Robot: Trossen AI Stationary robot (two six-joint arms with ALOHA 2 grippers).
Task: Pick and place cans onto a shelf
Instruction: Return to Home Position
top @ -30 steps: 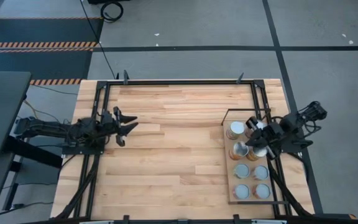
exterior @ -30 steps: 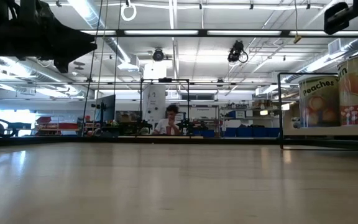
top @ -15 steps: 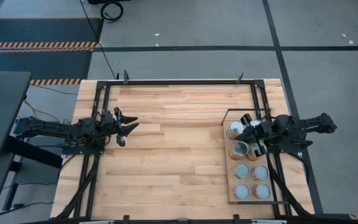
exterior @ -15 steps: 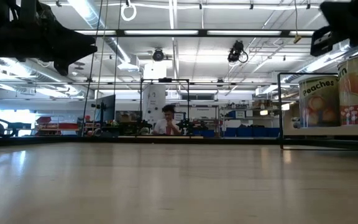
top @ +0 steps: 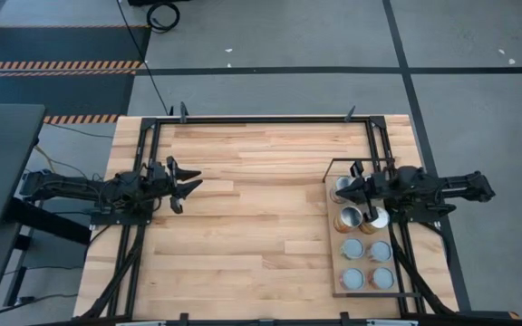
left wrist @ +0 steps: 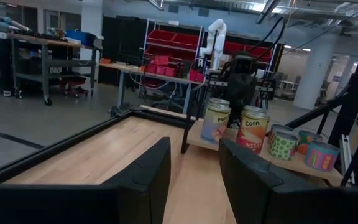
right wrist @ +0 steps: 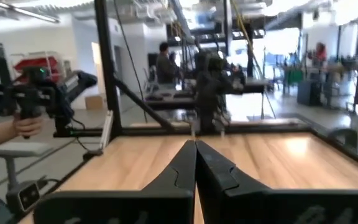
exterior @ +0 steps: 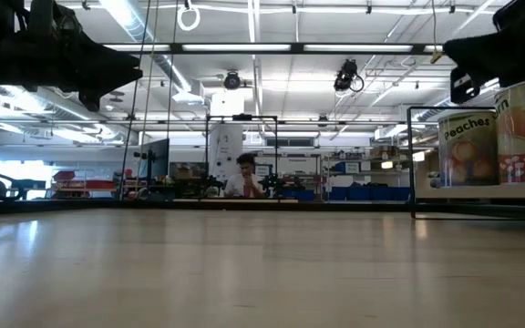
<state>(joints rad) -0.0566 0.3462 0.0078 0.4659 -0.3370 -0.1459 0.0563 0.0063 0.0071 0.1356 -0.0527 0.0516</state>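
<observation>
While the right gripper hovers above, eight cans show on one shelf.

We found the counter's broad middle open; cans crowded the shelf at its right edge (the right pincer hung over them).

I find the tabletop to be pale planked wood, smooth, with a low sheen that catches the ceiling lights in the low view. The shelf is a paler wooden board, matt, edged in thin black wire. The cans have bright bare-metal tops. In the left wrist view their labels look like glossy printed paper. The fingers of the left gripper read as dark matt plastic. The table frame is black metal.
</observation>
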